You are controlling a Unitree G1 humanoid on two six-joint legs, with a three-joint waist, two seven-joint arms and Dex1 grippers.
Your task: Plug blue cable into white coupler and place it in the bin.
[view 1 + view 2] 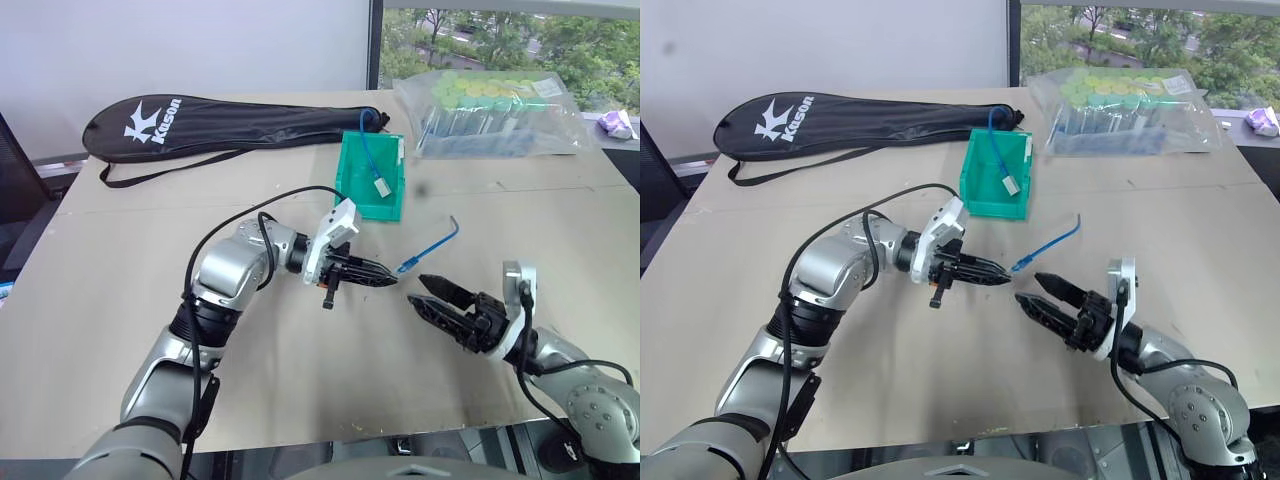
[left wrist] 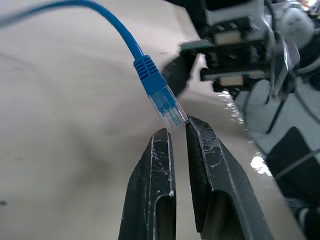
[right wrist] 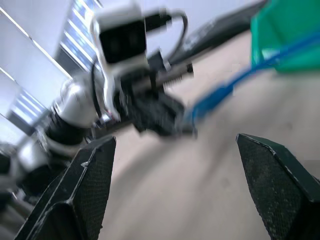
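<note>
Beige tabletop [image 1: 300, 390] below, the left gripper [image 1: 392, 279] is pinched nearly shut on the clear plug tip of the thin bright blue cable [image 1: 432, 246], lifting it for plugging. The right gripper [image 1: 420, 290] waits beside it, wide open and empty. Behind sits the small green plastic bin [image 1: 352, 180].

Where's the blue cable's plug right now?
Pinched at the left gripper tips, the blue cable lifts off the table between both grippers, below the bin.

The right wrist view is blurry, so the blue cable [image 3: 235, 82] looks like a smear (its plug can't be made out); the bin [image 3: 290, 35] is cut off at the picture's edge; the white coupler is too small to find.
</note>
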